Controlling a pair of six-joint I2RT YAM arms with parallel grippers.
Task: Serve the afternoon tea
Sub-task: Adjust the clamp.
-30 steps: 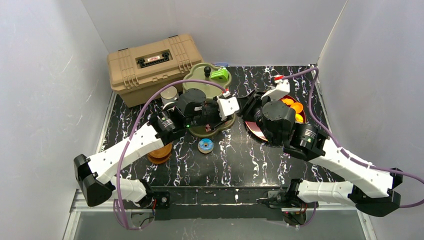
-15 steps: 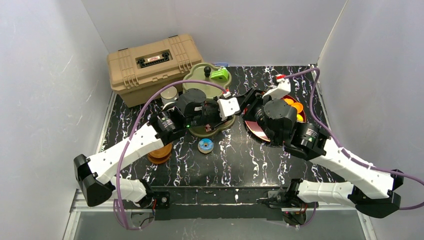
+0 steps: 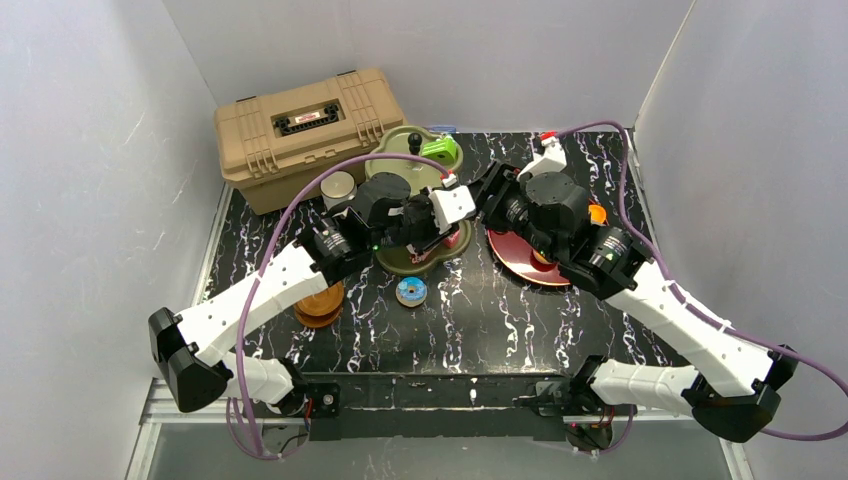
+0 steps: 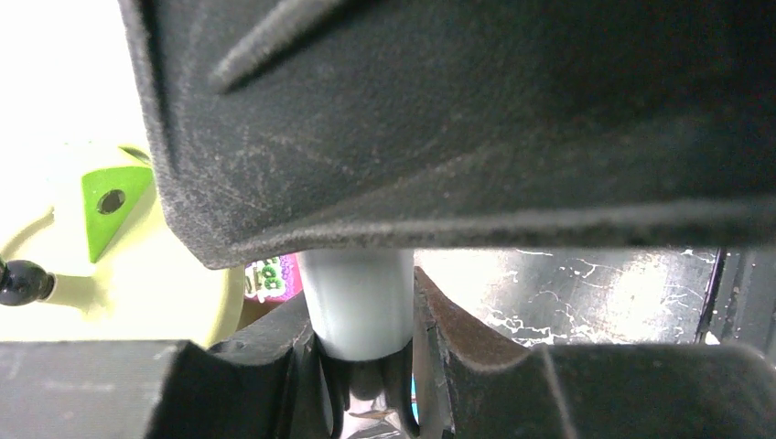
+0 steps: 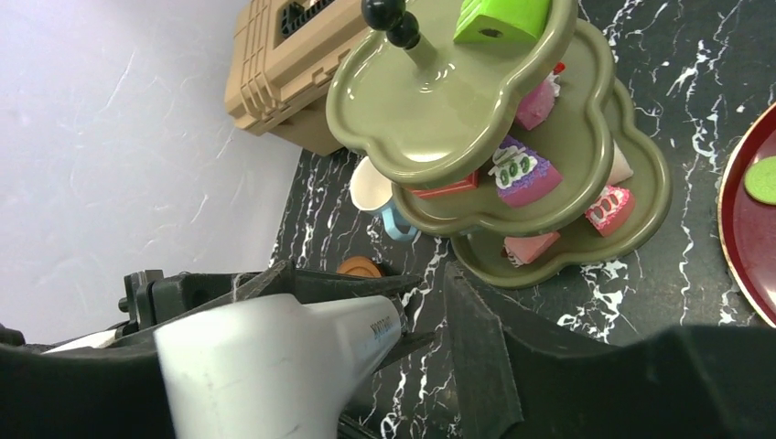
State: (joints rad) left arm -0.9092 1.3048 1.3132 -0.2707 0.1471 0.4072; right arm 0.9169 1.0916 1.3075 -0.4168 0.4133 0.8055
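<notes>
The olive-green three-tier stand (image 3: 405, 262) (image 5: 430, 119) stands mid-table with a black knob (image 3: 414, 137). A green cake (image 3: 438, 150) (image 5: 501, 18) lies on its top tier. A purple cake (image 5: 522, 172) and pink cakes (image 5: 610, 208) sit on the lower tiers. My left gripper (image 3: 468, 208) (image 4: 361, 311) hovers at the stand's right side, shut on a pale grey cylinder (image 4: 357, 297) that I cannot identify. My right gripper (image 3: 488, 192) (image 5: 435, 272) is open, its fingers either side of the white object in the left gripper. A blue donut (image 3: 411, 291) lies on the table.
The tan toolbox (image 3: 305, 125) sits at the back left. A mug (image 3: 338, 188) stands in front of it, and brown saucers (image 3: 320, 305) lie under my left arm. A dark red plate (image 3: 525, 262) with orange pieces (image 3: 597, 213) lies right of the stand.
My right gripper has opened and its arm has shifted slightly. The left gripper has barely moved.
</notes>
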